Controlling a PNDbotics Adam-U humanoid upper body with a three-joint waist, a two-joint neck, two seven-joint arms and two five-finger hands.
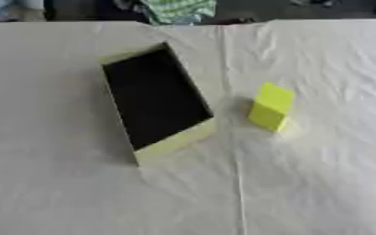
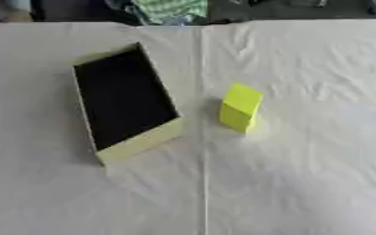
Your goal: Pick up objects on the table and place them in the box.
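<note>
Neither of the robot's hands shows in either eye view, so how their fingers stand, and whether they hold or touch anything, cannot be told.

The worktop (image 1: 319, 183) is covered with a pale, creased cloth, with a straight fold line running from the far edge toward the near edge, a little right of the middle. On it lie two things.

The box (image 1: 172, 142) is an open, shallow rectangular tray with pale yellow-green walls and a dark, black-looking inside. It sits left of the fold line, toward the far half of the worktop, and is turned askew: its long sides run from the far left toward the near right, so one short wall faces the near edge and shows its lit outer face. Nothing can be made out inside it; the interior reads as plain dark.

The yellow block (image 1: 271, 106) stands on the cloth to the right of the box, just across the fold line, near the box's right long wall but apart from it. It is a small bright yellow cuboid, taller than wide, with its top face lighter than its side. It lies outside the box.
</note>
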